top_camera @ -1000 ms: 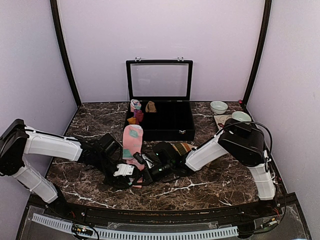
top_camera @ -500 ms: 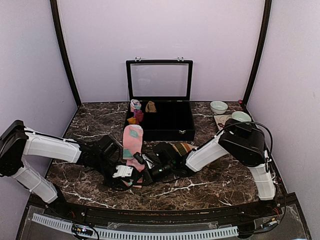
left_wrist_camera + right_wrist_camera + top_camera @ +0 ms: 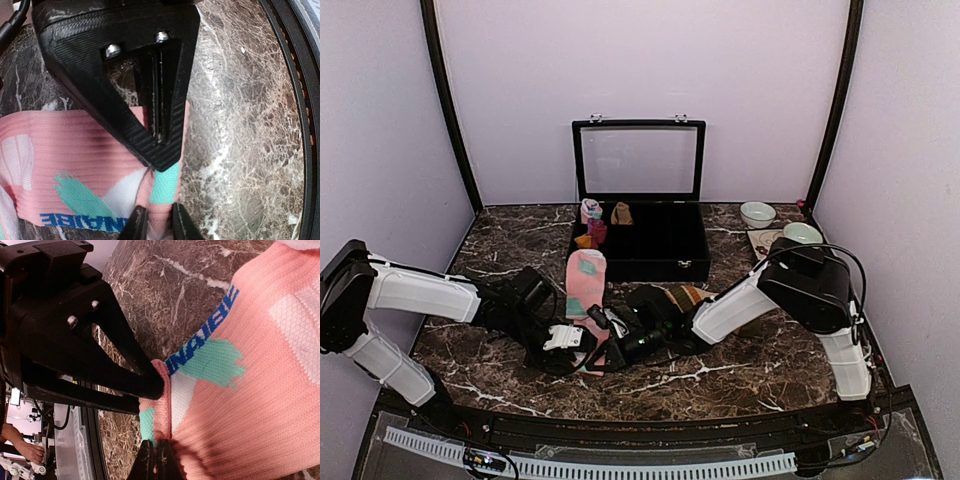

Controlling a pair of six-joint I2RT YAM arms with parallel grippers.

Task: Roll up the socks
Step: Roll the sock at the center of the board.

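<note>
The pink sock [image 3: 585,278] with mint-white pattern and blue band lies flat in front of the box, its near end between both grippers. My left gripper [image 3: 580,347] is shut on a raised fold at the edge of that sock [image 3: 75,160], its tips [image 3: 156,226] pinching pink fabric. My right gripper [image 3: 602,337] comes in from the right, and its tips [image 3: 156,460] are shut on the same end of the sock [image 3: 260,380]. The striped sock [image 3: 684,294] lies behind the right arm, mostly hidden.
An open black box [image 3: 660,268] with a raised clear lid stands at the back centre, several small rolled bundles [image 3: 592,222] in its left compartments. Two bowls [image 3: 757,213] [image 3: 803,233] sit at the back right. The table's black front rim [image 3: 295,100] runs close by the grippers.
My left gripper loosened for a moment and has closed again on the pink sock's edge, shifting slightly. The right arm has stayed put, still shut.
</note>
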